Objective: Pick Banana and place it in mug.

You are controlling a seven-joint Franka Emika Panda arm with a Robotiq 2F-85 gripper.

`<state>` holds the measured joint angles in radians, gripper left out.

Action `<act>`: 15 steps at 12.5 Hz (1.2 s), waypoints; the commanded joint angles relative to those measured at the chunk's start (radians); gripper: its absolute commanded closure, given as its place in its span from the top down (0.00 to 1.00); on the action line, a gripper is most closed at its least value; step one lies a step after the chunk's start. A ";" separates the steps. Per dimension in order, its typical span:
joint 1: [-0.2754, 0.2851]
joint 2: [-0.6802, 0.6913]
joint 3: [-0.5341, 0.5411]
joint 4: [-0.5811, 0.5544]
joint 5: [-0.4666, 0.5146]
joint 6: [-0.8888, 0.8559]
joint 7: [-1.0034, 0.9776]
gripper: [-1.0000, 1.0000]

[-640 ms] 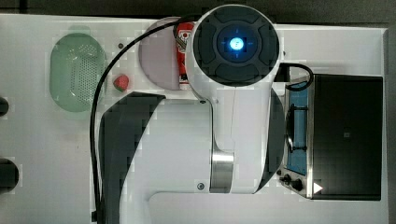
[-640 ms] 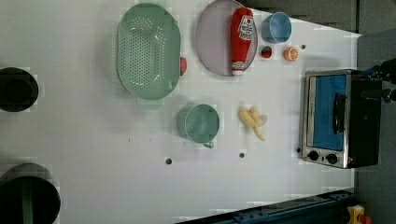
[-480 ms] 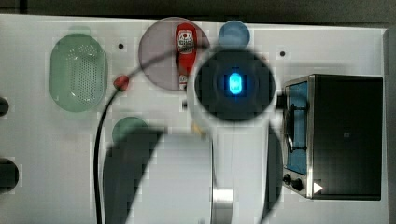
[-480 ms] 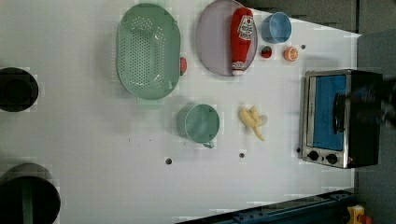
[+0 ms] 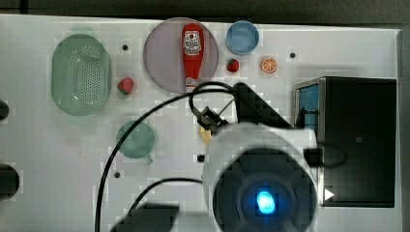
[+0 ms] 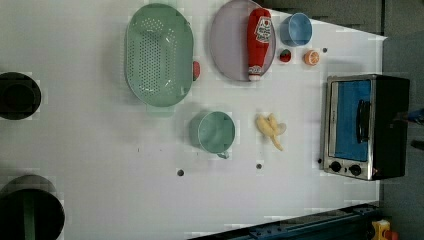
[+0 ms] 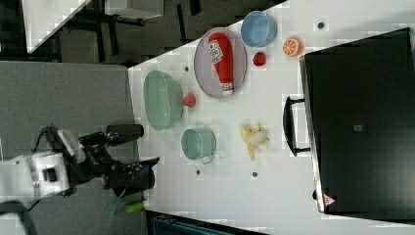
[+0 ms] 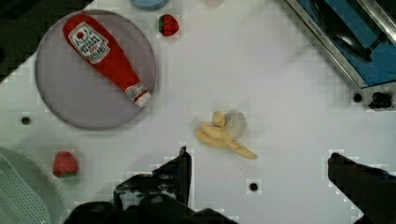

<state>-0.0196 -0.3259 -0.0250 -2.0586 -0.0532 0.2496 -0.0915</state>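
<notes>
On the white table (image 6: 100, 165), the banana (image 6: 270, 131) lies bare just beside the mug (image 6: 215, 132), between it and the toaster oven (image 6: 362, 125). The gripper (image 8: 259, 163) hangs above it, fingers (image 8: 180, 168) spread wide and empty, the banana's long axis running roughly across the gap.

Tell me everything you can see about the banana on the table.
The banana is a small pale-yellow toy, partly peeled, with a whitish piece at one side and a thin pointed end. It looks like plastic. It lies flat on the white table, between the mug and the toaster oven, touching neither. Nothing holds it.
</notes>
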 commanded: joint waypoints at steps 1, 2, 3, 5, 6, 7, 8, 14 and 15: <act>-0.004 0.130 0.011 -0.055 0.026 0.043 -0.260 1.00; -0.004 0.162 0.010 -0.068 0.026 0.075 -0.325 1.00; -0.004 0.198 0.010 -0.078 0.026 0.109 -0.380 1.00; -0.004 0.275 0.011 -0.094 0.026 0.181 -0.496 1.00; -0.004 0.315 0.013 -0.100 0.026 0.216 -0.585 1.00; -0.004 0.365 0.014 -0.106 0.026 0.256 -0.724 1.00; -0.004 0.397 0.014 -0.116 0.026 0.285 -0.820 1.00; -0.004 0.595 0.020 -0.216 0.025 0.591 -1.021 1.00; -0.003 0.615 0.021 -0.229 0.024 0.626 -1.026 1.00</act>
<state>-0.0243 0.3359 -0.0169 -2.2559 -0.0218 0.8599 -1.0361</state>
